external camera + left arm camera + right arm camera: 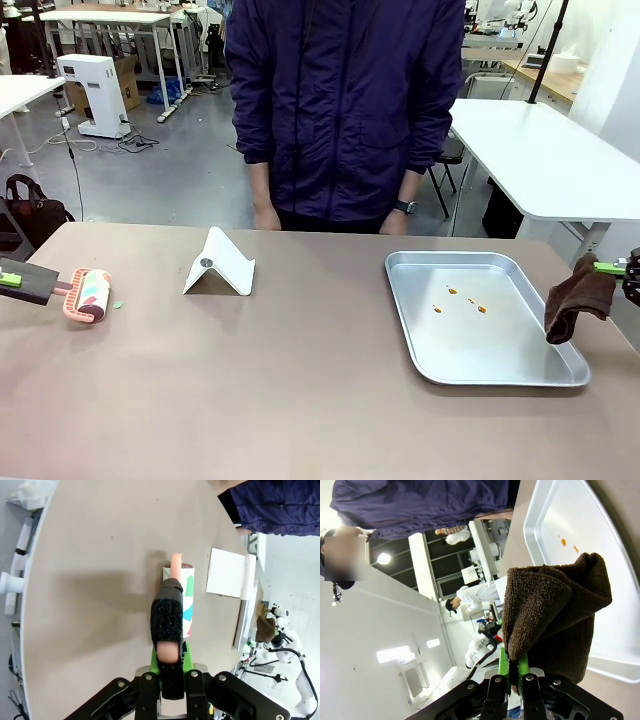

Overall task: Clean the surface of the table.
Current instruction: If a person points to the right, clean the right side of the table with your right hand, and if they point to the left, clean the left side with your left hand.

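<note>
The brownish-tan table [300, 380] spreads across the front view. At its left edge my left gripper [10, 279] is shut on the black-wrapped handle of a pink lint roller [88, 294], whose patterned roll rests on the tabletop. In the left wrist view the roller [186, 602] lies just past my fingers [168, 652]. At the right edge my right gripper [612, 268] is shut on a dark brown cloth [576, 298] that hangs beside the metal tray. The right wrist view shows the cloth [555, 615] bunched between the green pads.
A shiny metal tray [500, 370] with small orange spots [465, 300] lies on the right half. A folded white stand [220, 265] sits left of centre. A small green crumb [118, 304] lies by the roller. A person in a dark jacket [345, 100] stands at the far edge.
</note>
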`<action>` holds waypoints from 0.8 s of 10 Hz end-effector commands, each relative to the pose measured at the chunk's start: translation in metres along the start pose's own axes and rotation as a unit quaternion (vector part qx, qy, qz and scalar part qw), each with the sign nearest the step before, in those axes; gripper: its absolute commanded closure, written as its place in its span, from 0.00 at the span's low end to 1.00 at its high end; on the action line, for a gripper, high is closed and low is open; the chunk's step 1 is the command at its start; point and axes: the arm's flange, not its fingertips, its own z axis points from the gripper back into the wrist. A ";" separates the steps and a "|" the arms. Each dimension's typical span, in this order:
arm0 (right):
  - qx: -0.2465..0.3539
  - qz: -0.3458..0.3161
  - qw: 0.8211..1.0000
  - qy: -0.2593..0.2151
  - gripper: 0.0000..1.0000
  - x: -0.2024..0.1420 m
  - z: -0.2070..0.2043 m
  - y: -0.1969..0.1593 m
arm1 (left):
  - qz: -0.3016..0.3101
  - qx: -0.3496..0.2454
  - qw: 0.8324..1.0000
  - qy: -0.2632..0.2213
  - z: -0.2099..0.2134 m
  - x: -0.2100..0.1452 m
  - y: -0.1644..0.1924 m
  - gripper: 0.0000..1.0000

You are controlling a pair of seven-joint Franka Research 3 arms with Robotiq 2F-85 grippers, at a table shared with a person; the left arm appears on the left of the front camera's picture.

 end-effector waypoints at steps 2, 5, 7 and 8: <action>0.005 0.000 1.000 0.002 1.00 -0.002 0.002 0.005 | 0.029 0.042 0.999 0.015 -0.031 0.014 -0.003 0.81; 0.005 0.000 1.000 0.002 1.00 -0.002 0.002 0.005 | 0.026 0.044 0.998 0.034 -0.061 0.014 -0.018 0.81; 0.005 0.000 1.000 0.002 1.00 -0.002 0.002 0.005 | 0.028 0.018 0.999 0.044 -0.065 0.015 -0.024 0.81; 0.005 0.000 1.000 0.002 1.00 -0.002 0.002 0.005 | 0.023 -0.028 0.998 0.050 -0.057 0.012 -0.028 0.81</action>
